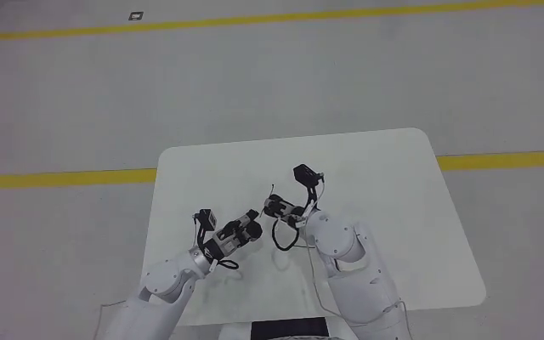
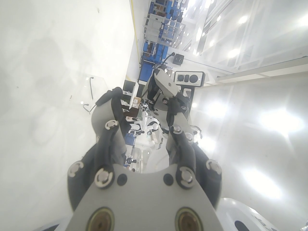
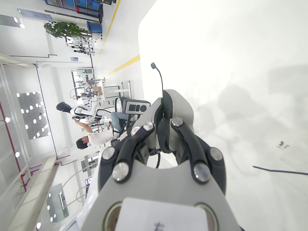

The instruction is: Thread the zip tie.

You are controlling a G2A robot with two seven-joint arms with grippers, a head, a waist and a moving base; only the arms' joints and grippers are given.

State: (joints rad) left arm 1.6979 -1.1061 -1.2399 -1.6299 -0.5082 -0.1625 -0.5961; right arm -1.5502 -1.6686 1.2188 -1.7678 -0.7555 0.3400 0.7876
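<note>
Black slender zip tie (image 3: 160, 79), pinched in right tool (image 3: 164, 99)

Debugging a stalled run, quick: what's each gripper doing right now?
Left gripper: open, fingers apart, holding nothing.
Right gripper: closed on the black zip tie, whose end sticks out past the fingers.

Black zip tie (image 3: 154, 66), white table (image 1: 382, 187), grey floor (image 1: 255, 76) crossed by yellow stripes (image 1: 255, 19).
</note>
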